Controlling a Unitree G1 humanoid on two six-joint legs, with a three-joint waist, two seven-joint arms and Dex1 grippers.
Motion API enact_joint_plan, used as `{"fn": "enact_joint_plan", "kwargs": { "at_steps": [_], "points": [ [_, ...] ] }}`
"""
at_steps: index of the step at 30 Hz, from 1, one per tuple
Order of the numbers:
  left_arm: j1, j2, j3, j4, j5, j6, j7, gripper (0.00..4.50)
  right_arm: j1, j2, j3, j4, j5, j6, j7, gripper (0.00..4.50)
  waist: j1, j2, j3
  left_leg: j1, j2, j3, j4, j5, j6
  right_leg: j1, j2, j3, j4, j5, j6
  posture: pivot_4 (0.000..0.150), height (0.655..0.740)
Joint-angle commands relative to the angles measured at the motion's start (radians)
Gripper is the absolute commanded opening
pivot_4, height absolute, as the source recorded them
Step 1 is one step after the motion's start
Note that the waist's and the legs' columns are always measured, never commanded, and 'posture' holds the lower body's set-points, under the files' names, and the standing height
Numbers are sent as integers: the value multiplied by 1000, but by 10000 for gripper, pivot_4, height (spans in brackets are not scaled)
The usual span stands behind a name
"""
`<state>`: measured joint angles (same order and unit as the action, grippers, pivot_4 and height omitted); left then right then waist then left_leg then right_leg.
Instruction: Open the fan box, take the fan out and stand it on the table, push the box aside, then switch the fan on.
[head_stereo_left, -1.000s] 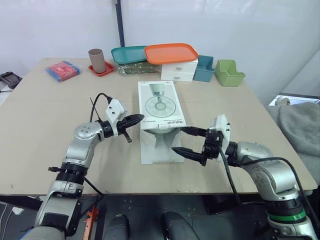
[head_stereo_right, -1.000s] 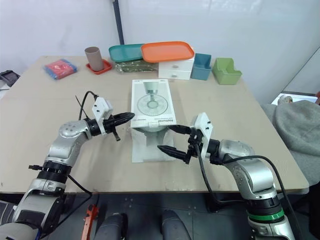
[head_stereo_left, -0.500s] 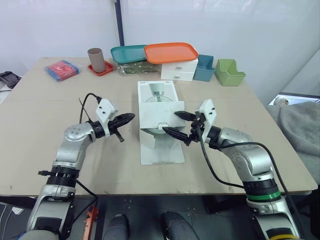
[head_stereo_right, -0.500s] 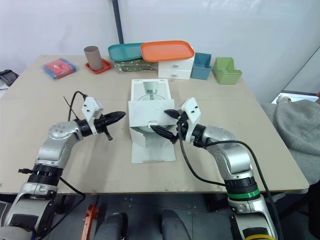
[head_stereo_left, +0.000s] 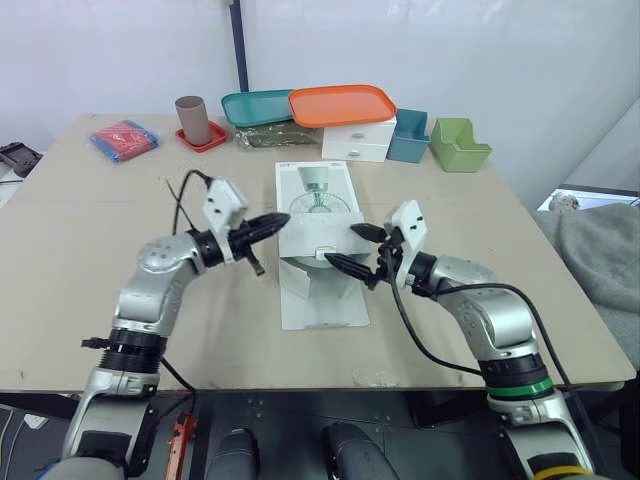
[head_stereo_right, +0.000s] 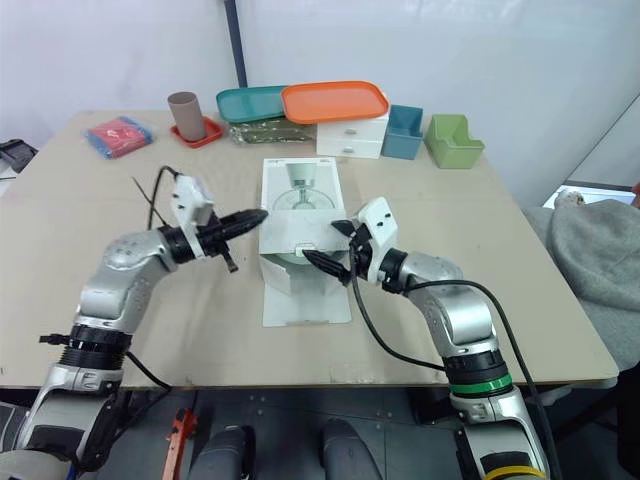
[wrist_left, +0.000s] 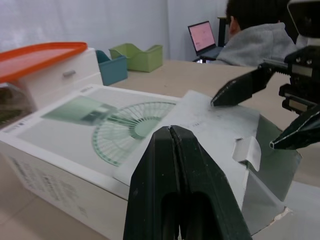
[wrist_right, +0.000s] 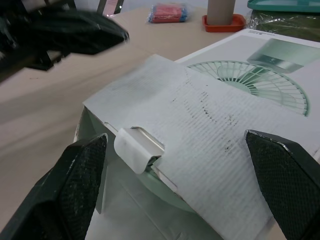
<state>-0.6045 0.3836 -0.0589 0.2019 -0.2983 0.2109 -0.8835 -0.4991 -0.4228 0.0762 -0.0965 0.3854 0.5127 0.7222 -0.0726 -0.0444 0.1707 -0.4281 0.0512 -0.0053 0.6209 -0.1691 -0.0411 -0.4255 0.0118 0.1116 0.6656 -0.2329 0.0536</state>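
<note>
The white fan box (head_stereo_left: 314, 188) lies flat in the middle of the table, a green fan printed on its top. Its near end is open: one white flap (head_stereo_left: 320, 237) is folded back over the top, and another flap (head_stereo_left: 322, 300) lies flat on the table. The fan's pale green rim (head_stereo_left: 308, 263) shows inside the opening. My left gripper (head_stereo_left: 283, 220) is shut, its tip at the raised flap's left edge. My right gripper (head_stereo_left: 351, 248) is open at the flap's right edge, holding nothing. In the right wrist view the flap (wrist_right: 200, 125) lies between the spread fingertips (wrist_right: 82, 185).
Along the back edge stand a brown cup (head_stereo_left: 193, 120) on a red coaster, a teal tray (head_stereo_left: 255, 107), an orange tray (head_stereo_left: 342, 105) on a white drawer unit (head_stereo_left: 358, 142), a teal bin (head_stereo_left: 408, 137) and a green bin (head_stereo_left: 458, 145). A red packet (head_stereo_left: 125, 140) lies far left.
The right gripper moved from the box's near right corner up to the flap, which now stands folded back over the top. The left gripper drew left, then returned to the flap.
</note>
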Motion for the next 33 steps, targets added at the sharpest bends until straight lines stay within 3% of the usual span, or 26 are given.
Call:
{"fn": "enact_joint_plan", "kwargs": {
  "at_steps": [1,11,18,21,29,33],
  "points": [
    [-26,4,-21,61,58,-40,17,821,8,-15,-19,-88,16,10,3,45000,0,0,0,0,0,0,0,0,0,0,0,0,0,0,0,1500,7400],
    [-47,0,-13,106,61,-77,-9,821,14,-47,-7,-298,95,126,14,45000,-1,0,0,0,0,-1,0,0,0,0,0,0,0,0,0,1500,7400],
    [-53,1,-10,127,66,-92,-10,821,20,-74,48,-309,42,142,-3,45000,-1,0,0,0,0,-1,0,0,0,0,0,0,0,0,0,1500,7400],
    [-60,0,-7,139,67,-100,-11,0,7,-90,90,-296,-10,203,-41,37252,-1,0,0,0,0,-1,0,0,0,0,0,0,0,0,0,1500,7400],
    [-63,-7,-6,157,72,-118,-8,0,25,-122,119,-313,-39,297,-66,815,0,0,0,0,0,-1,0,0,0,0,0,0,0,0,0,1500,7400],
    [-74,-12,-7,176,75,-128,-9,0,47,-151,114,-323,-57,325,-83,815,0,0,0,0,0,-1,0,0,0,0,0,0,0,0,0,1500,7400]
  ]
}}
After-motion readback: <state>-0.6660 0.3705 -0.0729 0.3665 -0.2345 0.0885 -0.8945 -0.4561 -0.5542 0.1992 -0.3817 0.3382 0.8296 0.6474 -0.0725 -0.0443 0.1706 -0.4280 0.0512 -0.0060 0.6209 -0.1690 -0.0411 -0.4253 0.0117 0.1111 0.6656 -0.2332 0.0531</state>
